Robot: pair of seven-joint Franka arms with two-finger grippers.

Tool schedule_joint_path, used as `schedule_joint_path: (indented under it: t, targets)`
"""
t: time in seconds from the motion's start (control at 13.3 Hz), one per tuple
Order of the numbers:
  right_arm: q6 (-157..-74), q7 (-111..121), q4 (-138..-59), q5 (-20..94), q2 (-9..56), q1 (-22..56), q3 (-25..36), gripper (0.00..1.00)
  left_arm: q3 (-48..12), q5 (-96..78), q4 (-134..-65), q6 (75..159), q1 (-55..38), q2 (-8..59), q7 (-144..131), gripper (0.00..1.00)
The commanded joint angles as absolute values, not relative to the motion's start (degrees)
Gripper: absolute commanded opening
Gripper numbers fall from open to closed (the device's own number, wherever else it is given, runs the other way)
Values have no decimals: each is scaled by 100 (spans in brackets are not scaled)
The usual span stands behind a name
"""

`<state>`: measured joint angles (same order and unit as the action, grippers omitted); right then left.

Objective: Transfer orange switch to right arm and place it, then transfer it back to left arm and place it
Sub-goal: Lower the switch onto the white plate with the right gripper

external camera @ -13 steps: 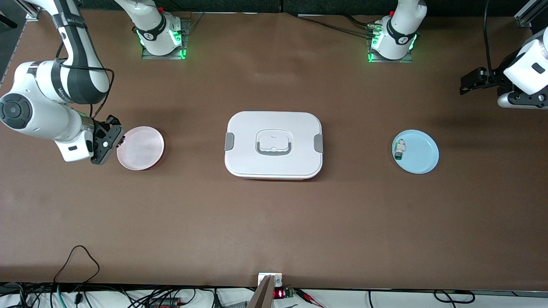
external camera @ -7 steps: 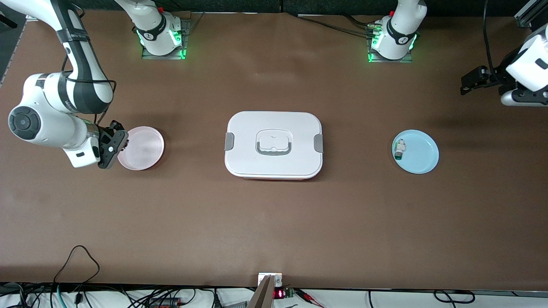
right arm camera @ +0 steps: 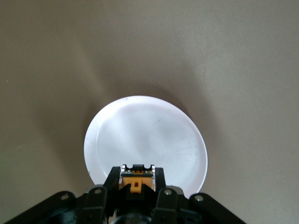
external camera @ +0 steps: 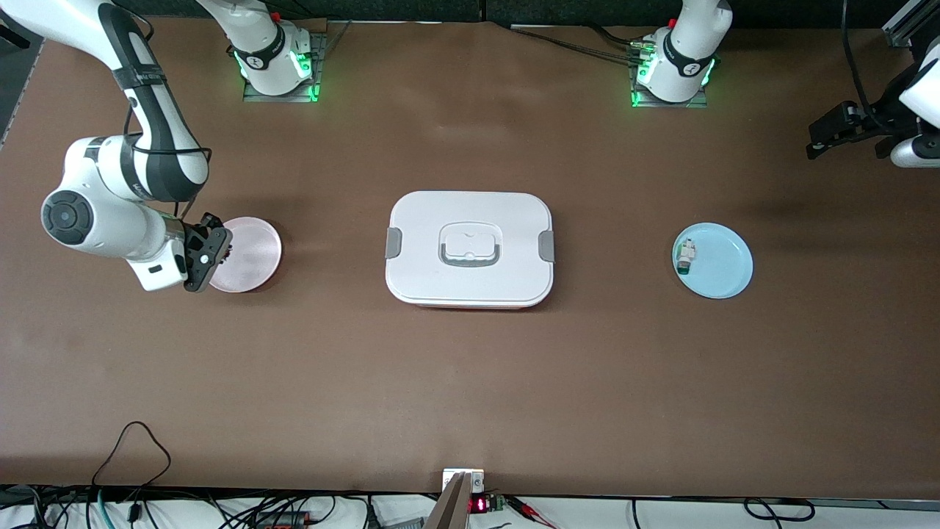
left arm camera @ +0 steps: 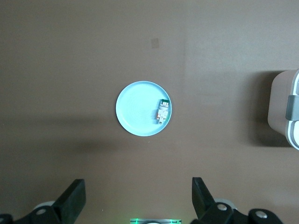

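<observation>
My right gripper (external camera: 222,252) is shut on the orange switch (right arm camera: 136,178), a small black part with an orange face, and holds it over the edge of the pink plate (external camera: 257,253). In the right wrist view (right arm camera: 136,184) the plate (right arm camera: 145,135) lies bare just past the fingertips. Only a small dark bit of the switch shows in the front view. The white box (external camera: 470,248) stands at the table's middle, between the two plates. My left gripper (external camera: 828,134) is open and empty, high over the table's left-arm end. Its two fingers stand wide apart in the left wrist view (left arm camera: 138,199).
A light blue plate (external camera: 723,266) lies toward the left arm's end and carries a small white-and-green part (external camera: 685,256). Both show in the left wrist view, the plate (left arm camera: 138,109) and the part (left arm camera: 162,112), with a corner of the box (left arm camera: 287,109).
My right gripper has come down with the switch over the pink plate's edge. My left gripper has drawn away toward the left arm's end of the table.
</observation>
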<state>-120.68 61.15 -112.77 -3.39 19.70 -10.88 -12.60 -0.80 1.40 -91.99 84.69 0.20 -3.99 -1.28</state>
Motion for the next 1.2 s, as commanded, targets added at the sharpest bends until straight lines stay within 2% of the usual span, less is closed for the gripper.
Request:
schedule_joint_path:
  t: [0.0, 0.38, 1.13]
  targets:
    - [-12348, 6327, -11522, -422, 2021, -1107, -1318, 27, -88, 176, -9114, 8446, 35, -422, -158, 100]
    - [-12937, 6416, -11856, -755, 2101, -1116, -1310, 27, -105, 211, -9105, 8438, 9, -413, -202, 100]
    - [-13052, 6346, -12059, -870, 2162, -1081, -1318, 27, -88, 229, -9088, 8446, 26, -361, -202, 100]
